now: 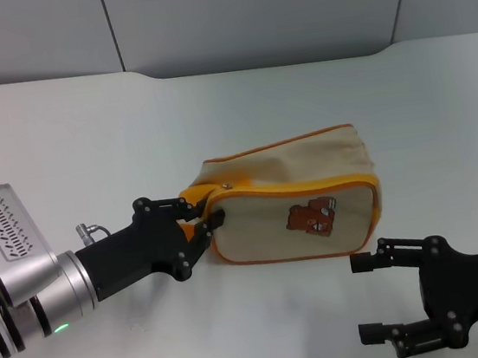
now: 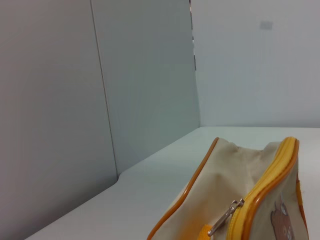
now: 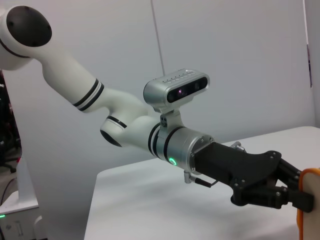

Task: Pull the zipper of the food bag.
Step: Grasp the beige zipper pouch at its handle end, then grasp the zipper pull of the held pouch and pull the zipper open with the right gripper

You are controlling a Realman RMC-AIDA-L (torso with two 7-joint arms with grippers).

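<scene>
Nearest the robot's body, the right gripper hovers low over the white table, its black, angular fingers spread well apart and holding nothing — it sits just in front of the food bag's near right corner without touching it. Just beyond lies the food bag, a boxy pouch of soft beige canvas edged in glossy orange piping, resting on its side near the middle of the table with a small brown bear patch stitched to the face that looks toward the robot. At the bag's left end, the left gripper reaches in from the left, a matte black, jointed claw on a silver cuff; its fingers are closing on the left edge of the bag's front face. The right wrist view shows the same claw pressed against the bag's orange edge. In the left wrist view the zipper runs as a ribbed orange band along the bag's top edge, with a thin silver pull tab hanging loose at its near end; the canvas beside it creases gently. Farthest back, smooth grey wall panels rise behind the table's rounded far edge.
</scene>
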